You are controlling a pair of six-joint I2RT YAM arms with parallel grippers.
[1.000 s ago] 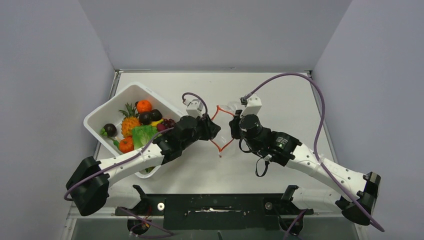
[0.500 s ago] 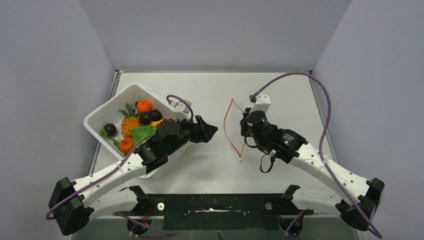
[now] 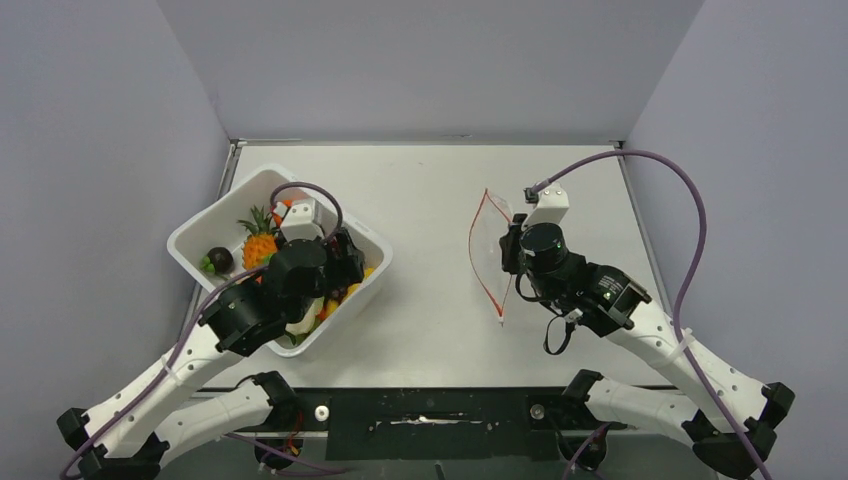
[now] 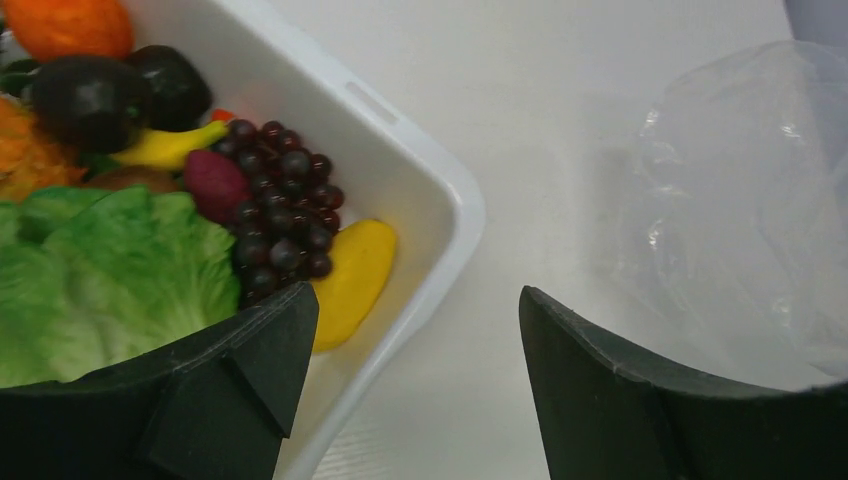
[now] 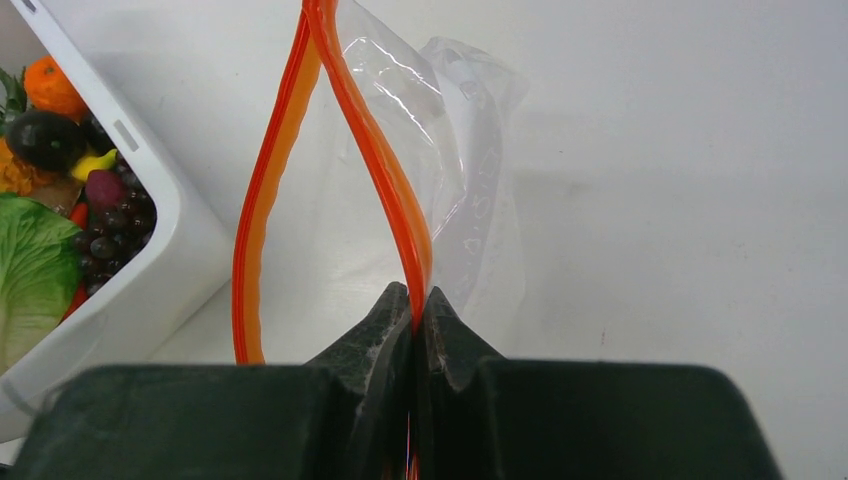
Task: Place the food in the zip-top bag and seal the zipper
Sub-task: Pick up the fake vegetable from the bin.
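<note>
The clear zip-top bag (image 3: 497, 232) hangs from my right gripper (image 3: 513, 251), which is shut on one side of its red zipper strip (image 5: 385, 175). The mouth stands open in a narrow loop, and the other strip side (image 5: 255, 200) hangs free. The food lies in the white tub (image 3: 215, 215): pineapple (image 3: 260, 246), plum (image 3: 219, 259), grapes (image 4: 280, 210), lettuce (image 4: 110, 270), banana (image 4: 175, 145), orange (image 4: 70, 25). My left gripper (image 3: 342, 262) is open and empty above the tub's right corner (image 4: 420, 170). In its wrist view the gripper (image 4: 415, 300) has the bag (image 4: 740, 220) at the right.
The tub sits at the left, angled, with its near corner under my left arm. It also shows at the left of the right wrist view (image 5: 150, 290). Grey walls close in the table on three sides. Purple cables loop over both arms.
My left gripper has let go of the bag's mouth and swung back left over the tub. My right gripper has carried the bag to the right, and its mouth has narrowed.
</note>
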